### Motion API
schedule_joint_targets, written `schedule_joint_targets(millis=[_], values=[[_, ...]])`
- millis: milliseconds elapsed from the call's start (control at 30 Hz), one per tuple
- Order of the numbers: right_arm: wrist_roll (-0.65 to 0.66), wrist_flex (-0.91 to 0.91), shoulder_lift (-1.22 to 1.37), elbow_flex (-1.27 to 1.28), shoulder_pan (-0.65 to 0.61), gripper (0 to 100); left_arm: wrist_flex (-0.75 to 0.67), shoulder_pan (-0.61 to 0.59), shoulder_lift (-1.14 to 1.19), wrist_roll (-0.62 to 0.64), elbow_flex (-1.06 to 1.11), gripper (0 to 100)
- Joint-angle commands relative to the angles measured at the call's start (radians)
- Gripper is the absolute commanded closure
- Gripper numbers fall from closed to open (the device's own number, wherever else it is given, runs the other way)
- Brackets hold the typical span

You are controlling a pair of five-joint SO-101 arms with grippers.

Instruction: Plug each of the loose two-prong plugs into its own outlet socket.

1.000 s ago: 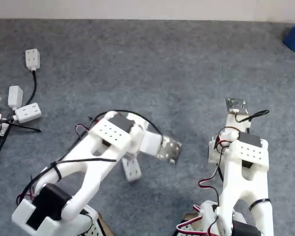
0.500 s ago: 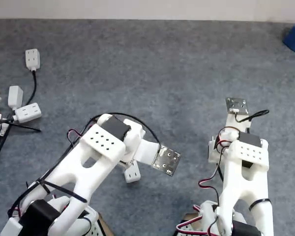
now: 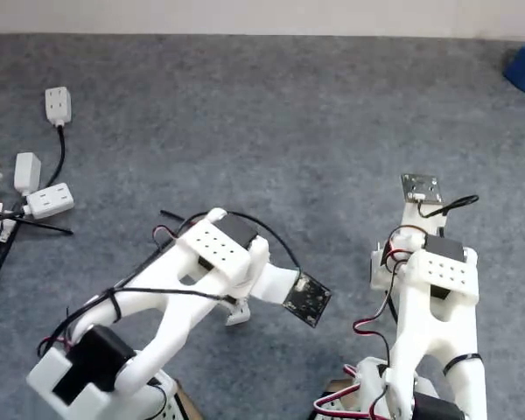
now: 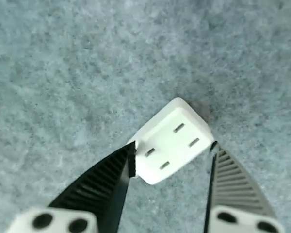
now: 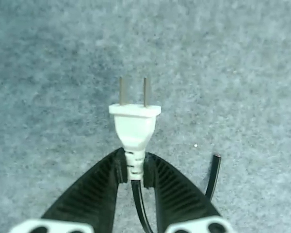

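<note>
Plug (image 5: 134, 127) between right arm's fingers (image 5: 99, 187)

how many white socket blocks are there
3 clearly: a white plastic socket block far left, another nearer, one between the left gripper's fingers; a neighbouring white block may be a fourth.

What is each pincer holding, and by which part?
Right pincer grips the two-prong plug by its ribbed neck, behind the body. Left pincer holds nothing; the white outlet socket is between its open fingers.
</note>
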Motion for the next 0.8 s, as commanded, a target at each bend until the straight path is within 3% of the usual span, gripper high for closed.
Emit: schedule_joint_targets(millis=[0, 200, 533, 600, 767], values=[[0.009, -0.007, -0.019, -0.044, -0.012, 99.1, -0.052, 0.004, 0.045, -0.141, -0.008, 76], [0.009, -0.007, -0.019, -0.044, -0.012, 99.1, -0.121, -0.036, 0.136, -0.141, -0.016, 76], [0.008, -0.005, -0.021, -0.022, -0.074, 99.1, -0.153, -0.176, 0.147, -0.129, -0.053, 90], [0.008, -0.005, -0.021, -0.022, -0.074, 99.1, -0.16, -0.191, 0.148, -0.029, -0.082, 91], [0.008, -0.005, -0.021, -0.021, -0.076, 99.1, -0.161, -0.248, 0.168, 0.365, -0.259, 91]])
